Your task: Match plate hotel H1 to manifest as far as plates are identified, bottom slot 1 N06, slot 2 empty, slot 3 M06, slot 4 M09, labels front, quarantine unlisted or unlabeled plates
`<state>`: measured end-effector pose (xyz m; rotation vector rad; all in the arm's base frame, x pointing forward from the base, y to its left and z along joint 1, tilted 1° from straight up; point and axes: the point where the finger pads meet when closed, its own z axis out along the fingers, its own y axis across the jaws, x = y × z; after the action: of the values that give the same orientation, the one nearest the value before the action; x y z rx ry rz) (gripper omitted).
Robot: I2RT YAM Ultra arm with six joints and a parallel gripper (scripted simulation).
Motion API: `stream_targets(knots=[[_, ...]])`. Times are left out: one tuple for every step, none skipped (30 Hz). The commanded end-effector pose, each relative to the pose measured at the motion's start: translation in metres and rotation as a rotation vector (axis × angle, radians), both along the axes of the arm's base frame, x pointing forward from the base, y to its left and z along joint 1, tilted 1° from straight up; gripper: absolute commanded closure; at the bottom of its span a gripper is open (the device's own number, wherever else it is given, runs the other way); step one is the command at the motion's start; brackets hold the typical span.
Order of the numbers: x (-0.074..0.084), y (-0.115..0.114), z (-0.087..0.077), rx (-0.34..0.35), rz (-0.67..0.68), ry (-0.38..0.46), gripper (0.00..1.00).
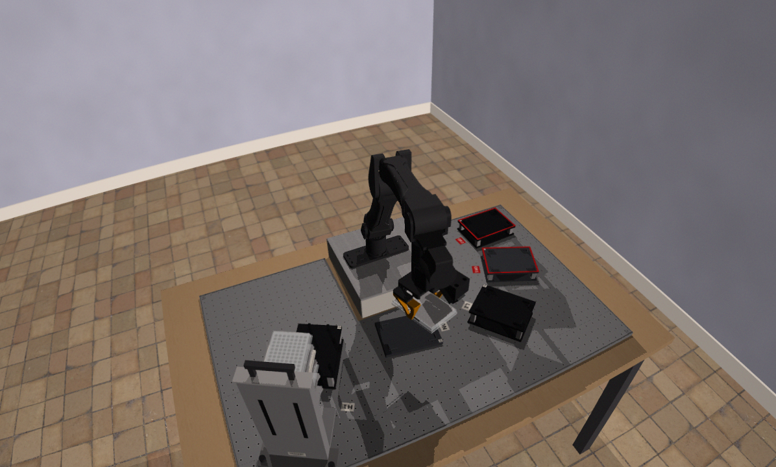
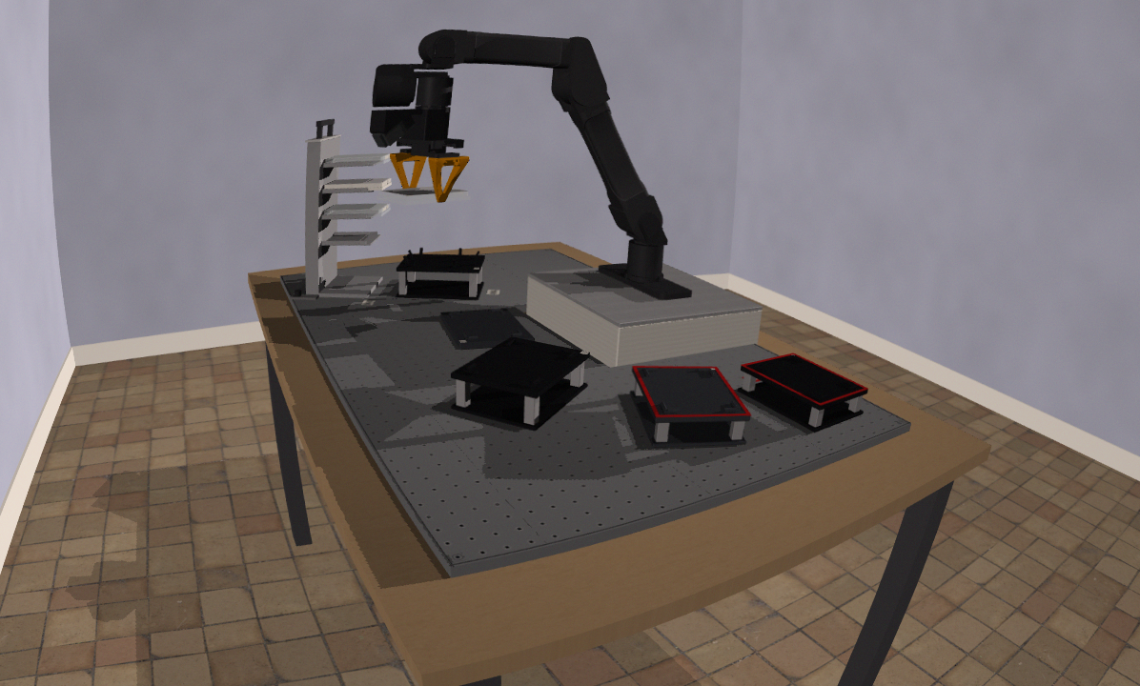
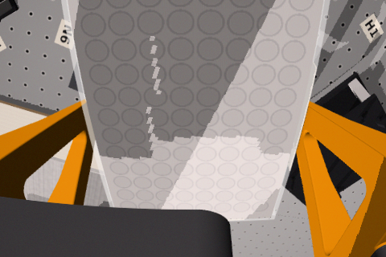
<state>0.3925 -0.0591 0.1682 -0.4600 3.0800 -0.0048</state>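
Observation:
My gripper [image 2: 429, 183] is shut on a clear well plate [image 2: 431, 195] and grips it across its width, level, high above the deck. In the wrist view the plate [image 3: 195, 80] fills the frame between the orange fingers; I can read no ID label on it. In the top view the plate [image 1: 434, 311] hangs over the flat dark N6 pad [image 1: 408, 336]. The hotel H1 [image 2: 322, 212] stands at the far left corner with its shelves facing the arm. A white plate [image 1: 289, 351] shows in its top; what is in the other slots I cannot tell.
A black nest [image 2: 439, 271] stands just in front of the hotel. A black raised nest [image 1: 501, 313] and two red-rimmed quarantine nests [image 1: 486, 225] [image 1: 509, 261] stand empty at the right. The arm's grey base block [image 2: 642, 315] sits mid-deck.

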Motion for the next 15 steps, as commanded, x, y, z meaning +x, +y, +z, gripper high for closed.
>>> stream_targets(knots=[[0.0,0.01,0.014,0.009,0.008,0.026,0.14],[0.0,0.013,0.014,0.009,0.008,0.026,0.14],[0.001,0.016,0.014,0.009,0.008,0.026,0.14],[0.002,0.02,0.014,0.009,0.008,0.026,0.14],[0.002,0.023,0.014,0.009,0.008,0.026,0.14],[0.003,0.026,0.014,0.009,0.008,0.026,0.14],[0.003,0.03,0.014,0.009,0.008,0.026,0.14],[0.004,0.033,0.014,0.009,0.008,0.026,0.14],[0.004,0.036,0.014,0.009,0.008,0.026,0.14],[0.005,0.039,0.014,0.009,0.008,0.026,0.14],[0.005,0.043,0.014,0.009,0.008,0.026,0.14],[0.006,0.046,0.014,0.009,0.008,0.026,0.14],[0.006,0.049,0.014,0.009,0.008,0.026,0.14],[0.006,0.049,0.014,0.009,0.008,0.026,0.14],[0.006,0.049,0.014,0.009,0.008,0.026,0.14]])
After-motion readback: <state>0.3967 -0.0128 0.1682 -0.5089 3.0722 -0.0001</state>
